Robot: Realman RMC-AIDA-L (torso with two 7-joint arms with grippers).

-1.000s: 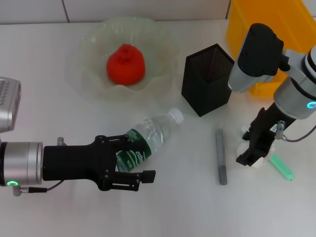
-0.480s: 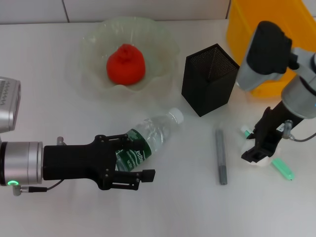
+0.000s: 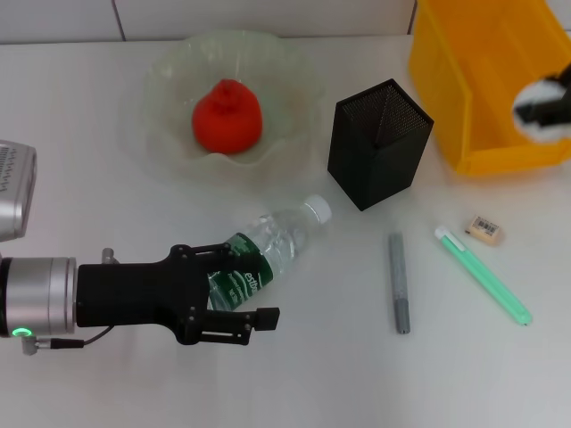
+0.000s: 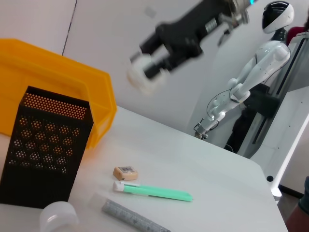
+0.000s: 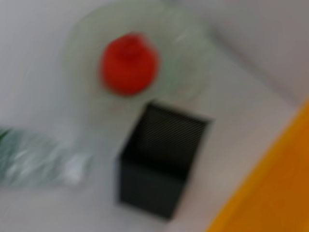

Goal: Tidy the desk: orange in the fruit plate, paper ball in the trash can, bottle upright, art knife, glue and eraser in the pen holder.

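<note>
The orange (image 3: 227, 116) sits in the fruit plate (image 3: 169, 80). The bottle (image 3: 284, 236) lies on its side. My left gripper (image 3: 254, 283) is open, and its fingers straddle the bottle's labelled lower end. My right gripper (image 3: 555, 109) is shut on the paper ball (image 3: 533, 105) and holds it in the air over the trash can (image 3: 482, 80); the left wrist view shows it too (image 4: 154, 72). The art knife (image 3: 399, 281), glue (image 3: 482, 275) and eraser (image 3: 486, 229) lie on the table to the right of the pen holder (image 3: 375, 143).
The left wrist view shows the pen holder (image 4: 43, 150) before the trash can (image 4: 58, 92), with the eraser (image 4: 125, 173), glue (image 4: 154, 192) and art knife (image 4: 133, 218) beside it. A white wall runs along the table's back edge.
My right gripper has lifted the paper ball off the table by the glue and carried it back over the trash can. The eraser and whole glue stick now show. My left arm has not moved.
</note>
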